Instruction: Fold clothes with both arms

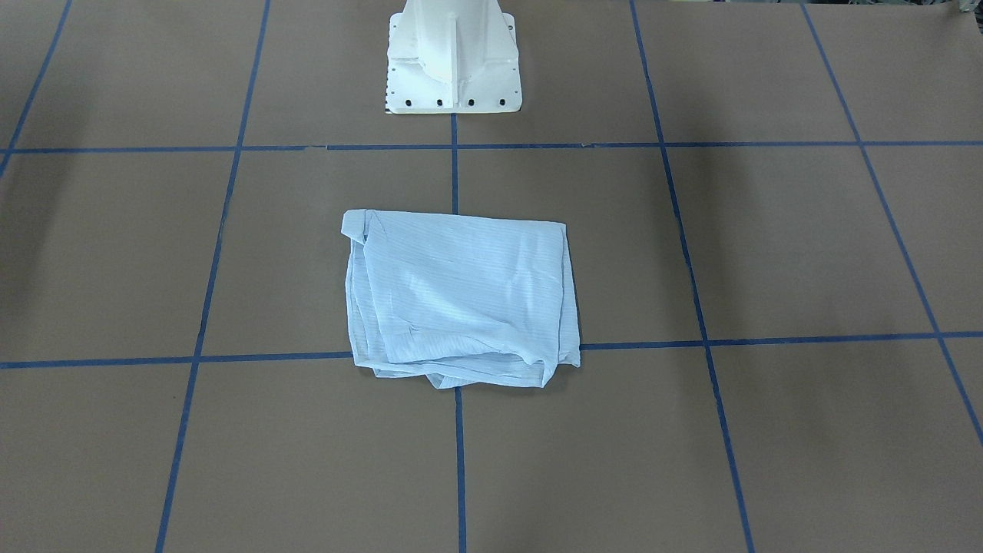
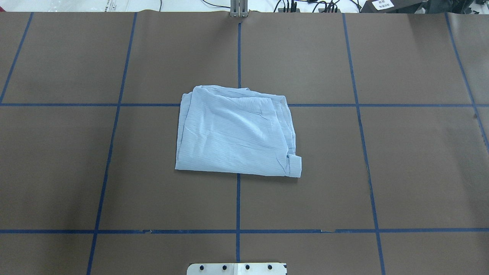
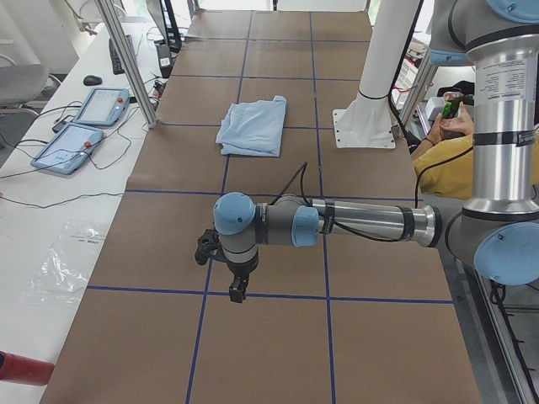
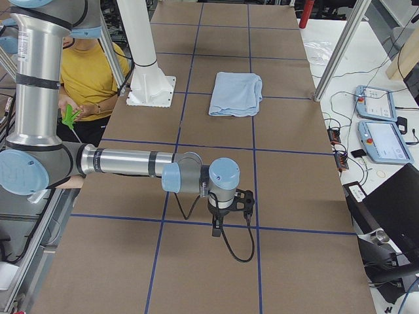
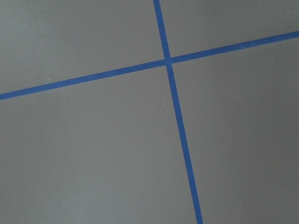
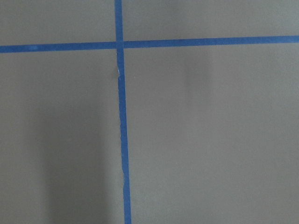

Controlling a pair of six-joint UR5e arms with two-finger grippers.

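Note:
The clothes are one pale blue shirt point(image 1: 461, 296), folded into a rough rectangle at the middle of the brown table point(image 2: 412, 152); it also shows in the side views point(image 3: 253, 126) point(image 4: 237, 93). Neither gripper touches it. My left gripper point(image 3: 238, 290) hangs over the table far from the shirt, toward the table's left end, and shows only in the exterior left view, so I cannot tell its state. My right gripper point(image 4: 217, 229) hangs likewise toward the right end, state not readable. Both wrist views show only bare mat with blue tape lines.
The white pedestal point(image 1: 453, 61) stands at the robot's edge, behind the shirt. A person in a yellow top point(image 4: 91, 72) sits beside the table near the robot. Tablets with cables point(image 3: 80, 130) lie on the white side bench. Blue tape lines point(image 2: 237, 202) grid the mat.

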